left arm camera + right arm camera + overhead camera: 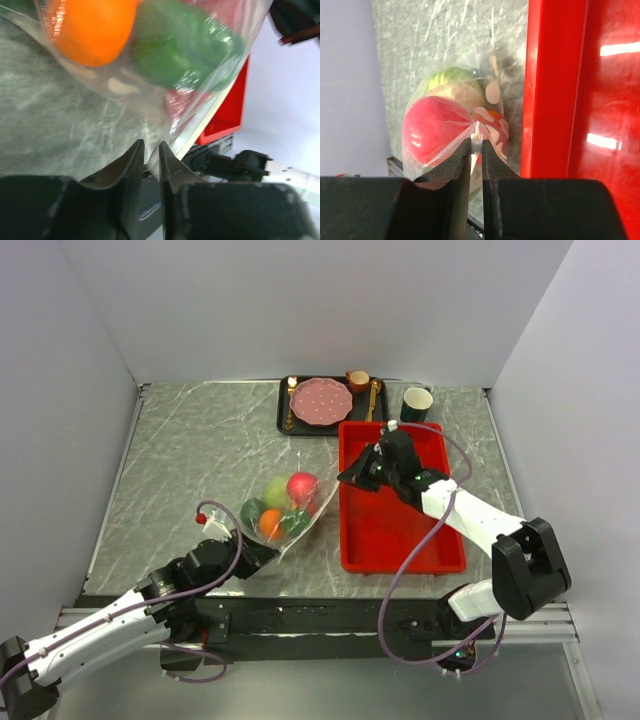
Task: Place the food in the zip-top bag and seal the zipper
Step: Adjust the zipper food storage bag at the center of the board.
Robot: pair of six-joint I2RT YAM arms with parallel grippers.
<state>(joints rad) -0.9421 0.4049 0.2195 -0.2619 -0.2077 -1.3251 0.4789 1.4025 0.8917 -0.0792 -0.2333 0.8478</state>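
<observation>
Food (283,508) sits bunched inside the zip-top bag (300,527), which stretches between the two grippers over the marbled table (190,460), just left of the red tray (400,530). From above, a pale green cabbage (276,489) and a red apple (302,486) lie at the far side of the cluster. A dark green avocado (253,510), an orange (270,524) and a green pepper (295,523) lie nearer the arms.

At the bag's near-left corner is the left gripper (151,147). Its fingers (132,167) stand a thin slit apart, with the clear film hanging right at the slit. Whether they pinch the film or merely flank it cannot be told. In this wrist view the orange and the green pepper press against the plastic close overhead, and the zipper (200,118) runs as a pale strip down the bag's right edge toward the fingertips. Whether that strip is pressed closed along its length cannot be told.

Over the tray's left wall, the right gripper (476,142) has its jaws drawn close together, pinching a gathered fold of the bag's film. The red apple bulges against the plastic just to the left of the fingertips, and the striped green cabbage is beyond it.

At the back of the table a black tray (285,425) carries a pink plate (322,402) and a small brown cup (358,380). A dark cup (417,400) stands just to its right.
</observation>
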